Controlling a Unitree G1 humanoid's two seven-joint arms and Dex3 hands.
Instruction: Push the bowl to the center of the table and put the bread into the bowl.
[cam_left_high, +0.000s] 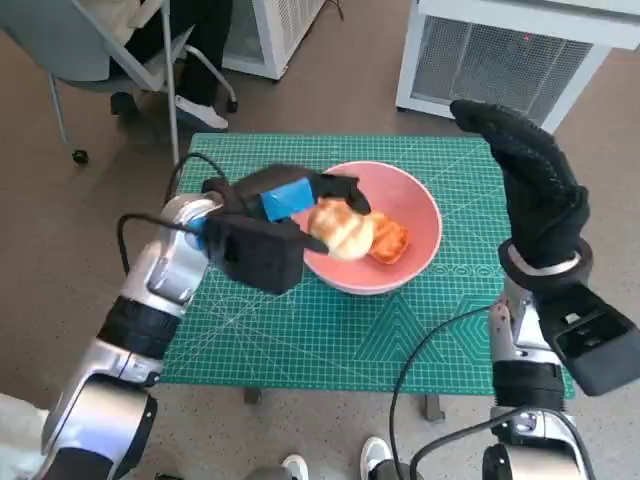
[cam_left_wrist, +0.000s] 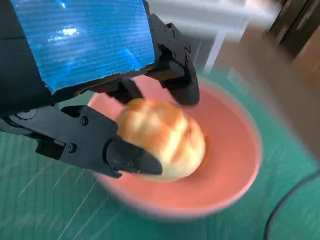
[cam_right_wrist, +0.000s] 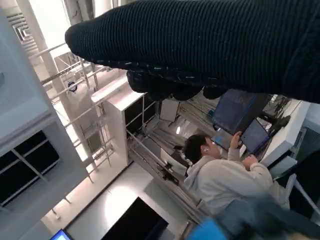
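Gripping bread (cam_left_wrist: 162, 137) over pink bowl (cam_left_high: 415, 215) (no legible writing): left hand (cam_left_high: 285, 200).

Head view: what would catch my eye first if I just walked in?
Probably the left hand, blue tape on its back, holding a pale bread roll over a pink bowl on the green mat. An orange-brown piece already lies in the bowl. At the table's right edge, the gloved right hand is raised, holding nothing.
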